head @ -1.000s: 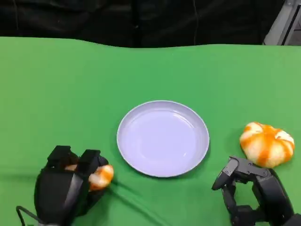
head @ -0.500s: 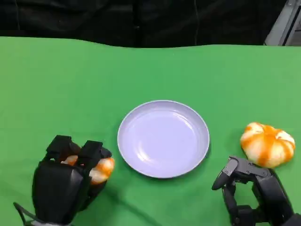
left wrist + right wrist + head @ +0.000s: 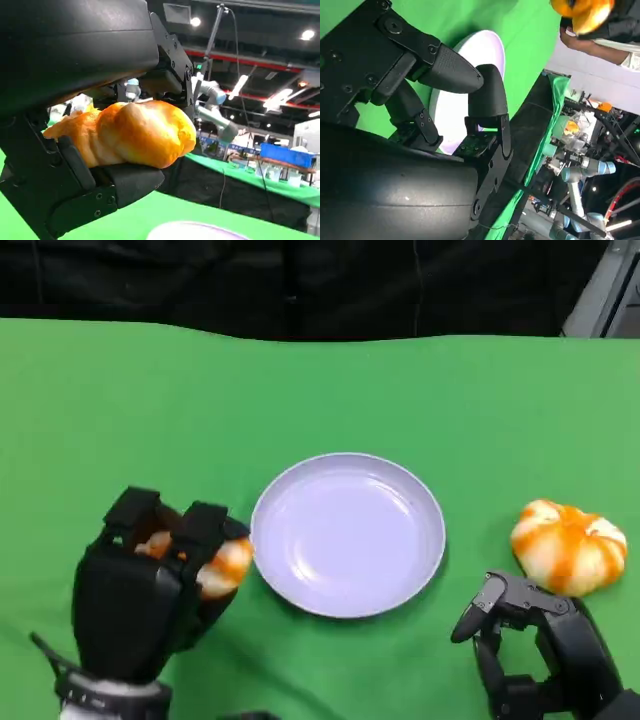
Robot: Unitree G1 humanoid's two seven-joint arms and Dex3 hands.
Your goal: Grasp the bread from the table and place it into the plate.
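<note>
My left hand [image 3: 150, 585] grips a golden-orange piece of bread [image 3: 222, 565], lifted just left of the white plate [image 3: 347, 533]. In the left wrist view the bread [image 3: 135, 132] sits between the black fingers [image 3: 100, 185], with the plate rim [image 3: 195, 231] showing below. A second round, orange-striped bread [image 3: 568, 545] lies on the green table right of the plate. My right hand [image 3: 535, 655] rests low at the front right, just in front of that bread, fingers closed and holding nothing; its fingers [image 3: 465, 80] appear before the plate [image 3: 470, 85] in the right wrist view.
The green cloth table [image 3: 300, 390] stretches wide behind the plate to a dark backdrop at its far edge. A person's arm [image 3: 600, 42] shows beside the table in the right wrist view.
My left hand has risen and moved forward and slightly right with the bread, closer to the plate's left rim. The right hand and the striped bread have not moved.
</note>
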